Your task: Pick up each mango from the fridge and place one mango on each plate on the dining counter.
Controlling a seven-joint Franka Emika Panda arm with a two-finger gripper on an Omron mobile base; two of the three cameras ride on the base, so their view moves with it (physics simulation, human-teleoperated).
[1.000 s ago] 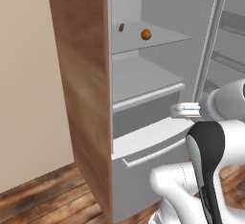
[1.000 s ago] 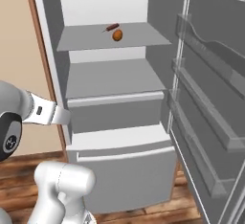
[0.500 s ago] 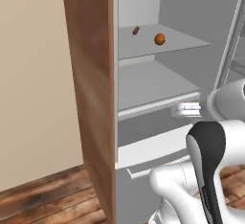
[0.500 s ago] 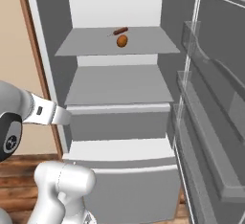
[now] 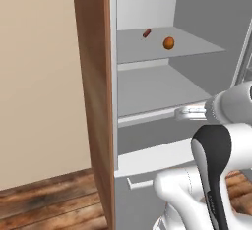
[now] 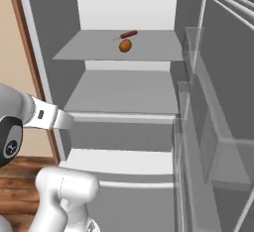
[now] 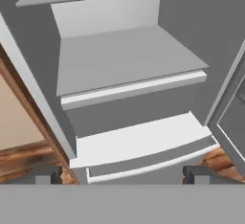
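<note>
Up on the top shelf of the open fridge (image 6: 44, 37) sits an orange-red mango (image 6: 125, 45), with a thin reddish sausage (image 6: 130, 33) lying just behind it. The shelf under it is bare. So the robot is at the very start: closing in on the fridge to grab the first mango, nothing picked yet. The gripper (image 7: 122, 173) hangs high in front of the fridge, up around the top shelf, jaws spread as wide as they go and holding nothing. The fruit barely peeks in at the top edge of the hand view, so the next move probably calls for reaching in over the top shelf and lining the fingers up on the mango without nudging the sausage. Compared with a second ago, the whole fridge looks bigger in both base views and further right in the left one, so that's the base rolling closer, not the food moving. The jaws stay just as wide.
</note>
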